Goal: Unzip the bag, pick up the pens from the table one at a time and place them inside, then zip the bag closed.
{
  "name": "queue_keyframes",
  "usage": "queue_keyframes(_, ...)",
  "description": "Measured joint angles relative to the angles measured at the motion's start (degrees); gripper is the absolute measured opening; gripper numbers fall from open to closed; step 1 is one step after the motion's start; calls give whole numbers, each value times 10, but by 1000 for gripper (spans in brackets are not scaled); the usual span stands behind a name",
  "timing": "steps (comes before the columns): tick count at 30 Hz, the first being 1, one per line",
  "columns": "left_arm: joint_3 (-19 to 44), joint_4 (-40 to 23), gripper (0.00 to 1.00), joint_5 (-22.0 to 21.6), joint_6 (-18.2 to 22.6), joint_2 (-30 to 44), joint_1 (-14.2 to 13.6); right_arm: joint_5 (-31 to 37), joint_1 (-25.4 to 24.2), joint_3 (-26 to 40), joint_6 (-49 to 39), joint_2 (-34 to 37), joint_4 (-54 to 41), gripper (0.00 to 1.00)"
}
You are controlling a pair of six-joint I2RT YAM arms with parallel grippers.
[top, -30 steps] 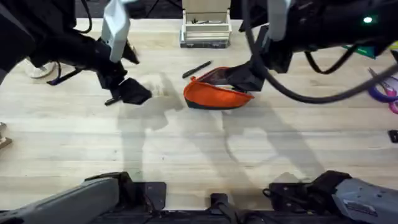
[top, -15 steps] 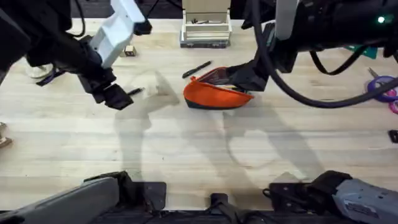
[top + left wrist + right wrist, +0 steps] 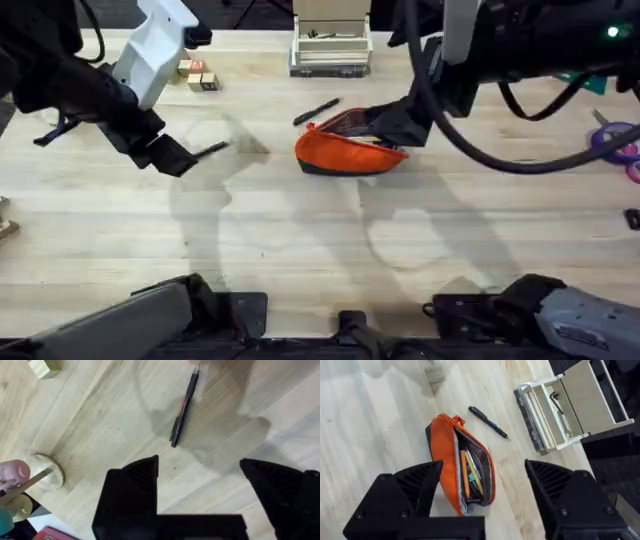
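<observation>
The bag is lying on the table in the overhead view, unzipped, its orange fabric gaping beneath the right gripper, which is hovering high above the table. One pen is resting just beyond the bag's rim. The left gripper is hanging well off to the other side, with a second pen lying right beside its fingertips.

In the left wrist view, the left gripper is standing spread wide and empty above pale planks with visible grain. The slim black pen is lying straight ahead of the open jaws, slanted to their line. To do this pick well, I judge the wrist should be turning so the fingers are straddling the thin barrel crosswise, then descending to the wood before closing, since so slender a round shaft could roll away.

In the right wrist view, the right gripper is also spread and holding nothing, poised over the bag, whose soft mouth is showing items already inside. The other pen is lying past the pouch.
</observation>
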Motion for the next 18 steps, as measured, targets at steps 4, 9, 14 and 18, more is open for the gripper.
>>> queue_keyframes(4,0,-2,993,0,-1,0,0,0,0,0,8,0,0,997)
queue_keyframes(9,0,-2,993,0,-2,0,0,0,0,0,13,0,0,997)
queue_keyframes(14,0,-2,993,0,-1,0,0,0,0,0,15,0,0,997)
queue_keyframes(18,0,1,993,0,0,5,0,0,0,0,17,0,0,997)
